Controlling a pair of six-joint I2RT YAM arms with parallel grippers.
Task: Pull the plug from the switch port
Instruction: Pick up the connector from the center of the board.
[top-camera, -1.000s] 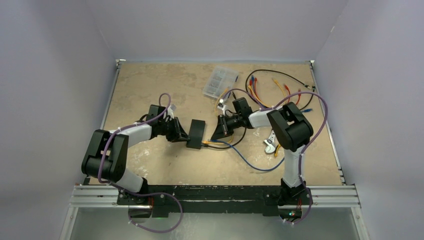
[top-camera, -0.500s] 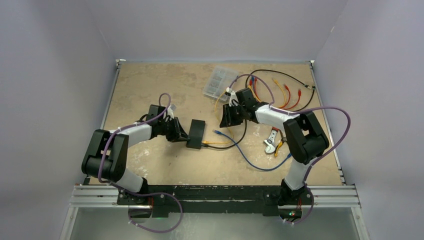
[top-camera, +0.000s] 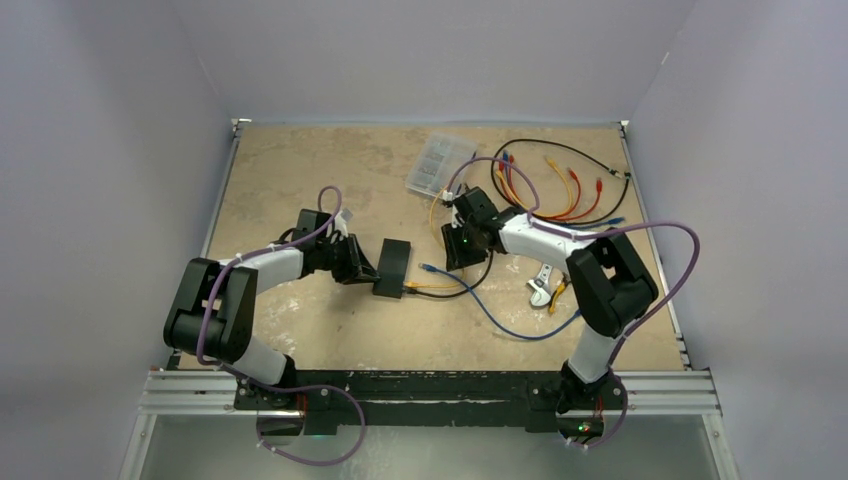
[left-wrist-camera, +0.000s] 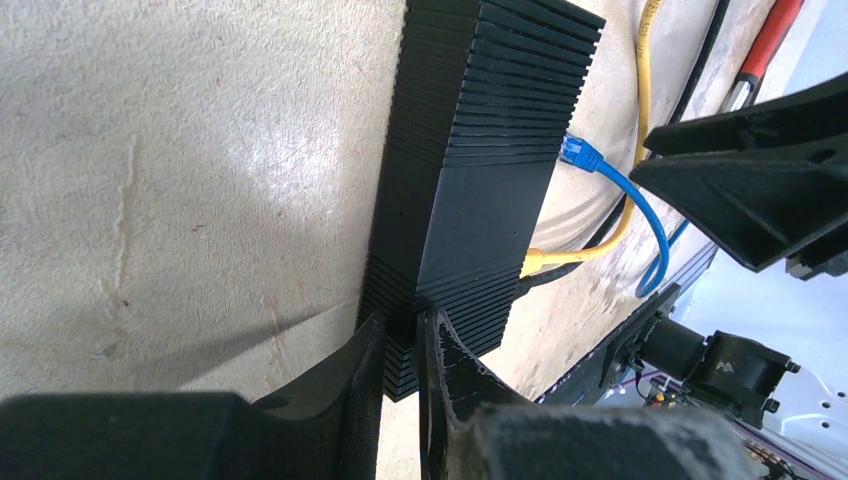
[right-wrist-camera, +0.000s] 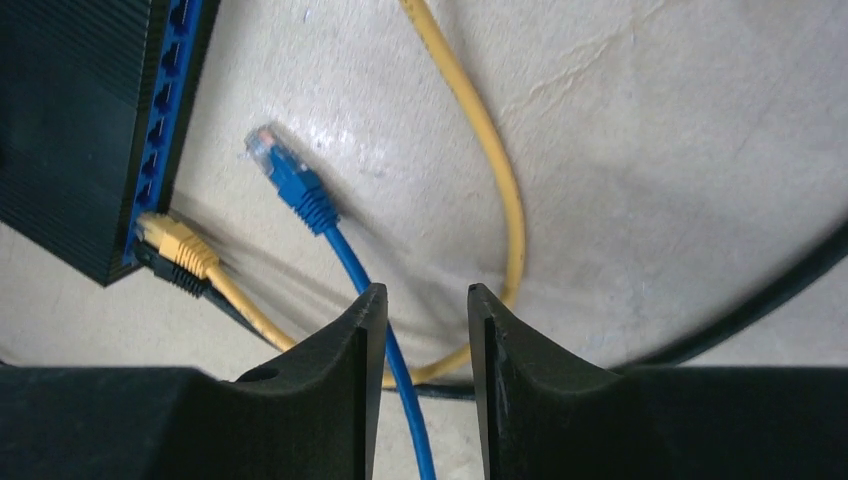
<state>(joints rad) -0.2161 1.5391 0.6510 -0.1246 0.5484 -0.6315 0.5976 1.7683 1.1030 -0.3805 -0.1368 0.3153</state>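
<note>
The switch (top-camera: 393, 266) is lying on the desk (top-camera: 300, 180) between the two arms. The left gripper (left-wrist-camera: 400, 365) is pinching its near corner, jaws almost closed on the ribbed casing. The right gripper (right-wrist-camera: 420, 330) is hovering just beside the socket side, jaws partly apart and holding nothing. The blue plug (right-wrist-camera: 290, 175) is lying free on the desk, near the sockets but not touching them.

A yellow cable (right-wrist-camera: 490, 170) and a black cable (right-wrist-camera: 770, 290) are looping across the desk by the right gripper. Farther back a clear compartment case (top-camera: 440, 163) and a fan of loose cables (top-camera: 560, 185) are lying well apart from the switch, and a wrench (top-camera: 541, 285) is resting beside the right arm.

The right wrist view is showing what the top view is not: the blue row of sockets (right-wrist-camera: 163, 110), a yellow plug (right-wrist-camera: 175, 240) sitting in an end socket and a black plug (right-wrist-camera: 175, 272) just below it. There the blue cable is passing under the gap between the fingers; whether it is touching them I cannot tell. In the left wrist view the sockets are facing away, and the switch's near end is being cut off behind the fingers.
</note>
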